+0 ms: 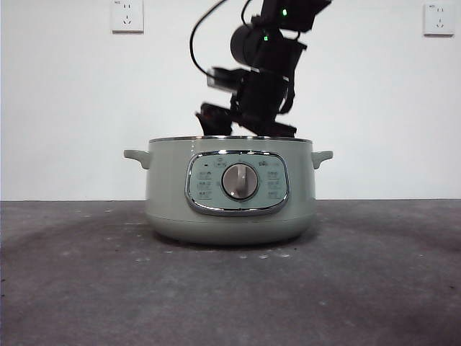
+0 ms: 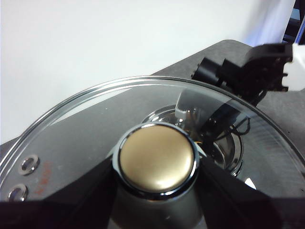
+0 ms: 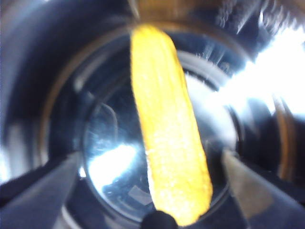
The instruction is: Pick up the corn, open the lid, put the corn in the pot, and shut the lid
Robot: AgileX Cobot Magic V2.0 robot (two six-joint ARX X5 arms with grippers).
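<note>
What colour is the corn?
Bright yellow-orange corn, seen best in the right wrist view, inside the pot.

This looks like a lab or test room rather than a home kitchen: a bare white wall [image 1: 65, 108] with two wall sockets [image 1: 127, 16] (nothing plugged in), a dark grey table [image 1: 230, 295], and a lone cooking pot [image 1: 230, 191] standing on it.

Front view sharp; right wrist view blurred, glary.

Clear glossy glass is seen in the lid [image 2: 95, 124]; the pot [image 1: 166, 202] looks smooth, the worktop [image 1: 72, 288] matt and rough.
</note>
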